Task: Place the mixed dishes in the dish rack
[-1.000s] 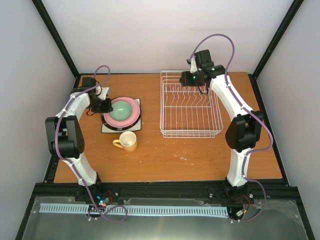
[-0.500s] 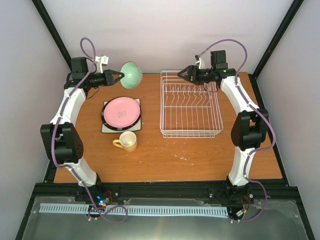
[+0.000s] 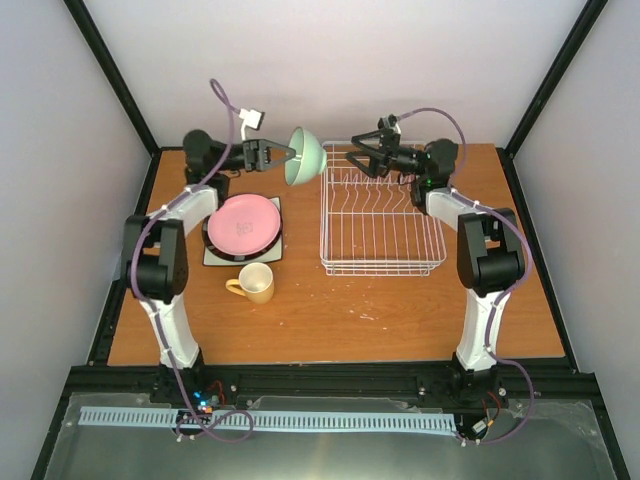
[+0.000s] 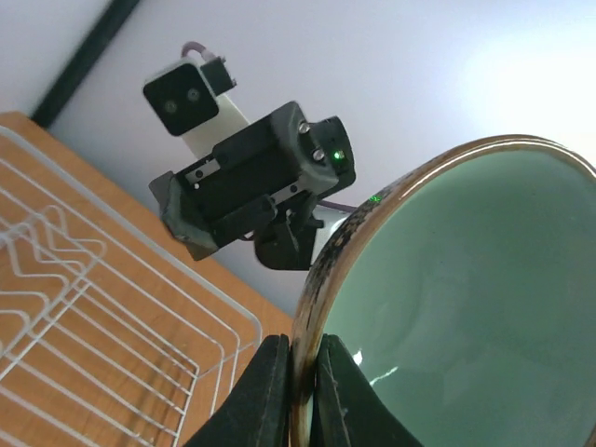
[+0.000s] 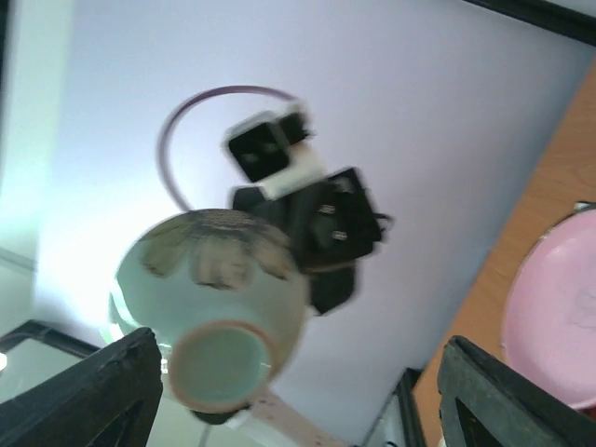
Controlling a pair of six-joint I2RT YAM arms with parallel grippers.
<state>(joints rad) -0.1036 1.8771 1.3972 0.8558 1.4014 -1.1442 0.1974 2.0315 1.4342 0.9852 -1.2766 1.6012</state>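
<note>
Left half of the table (image 3: 330, 310): the yellow mug (image 3: 256, 283) stands upright on the bare wood, handle to the left. Just beyond it is a stack with the pink plate (image 3: 243, 222) on top, a black-rimmed plate (image 3: 208, 238) showing as a dark crescent beneath it, and the white square plate (image 3: 214, 259) at the bottom.

To the right, well apart from the stack, is the dish rack (image 3: 384, 267). No dish stands among its tines.

Far edge: the mint-green bowl (image 3: 305, 157) hangs in the air on its side, just beside the rack's far-left corner. The left pincer (image 3: 283, 155) is clamped tight on the bowl's rim, one finger inside and one outside, as the left wrist view shows. The right pincer (image 3: 358, 158) points at the bowl from over the rack, its jaws spread wide and holding nothing. It is close to the bowl but apart from it.

Progress, as judged: early. One dish is lifted and none is racked. The bowl, mug and stacked plates all remain to be loaded.

Hard to make out: whatever else lies within the stack is covered by the pink plate. The right wrist view is blurred, showing the bowl's foot and the left pincer behind it. The left wrist view cuts off most of the bowl.
</note>
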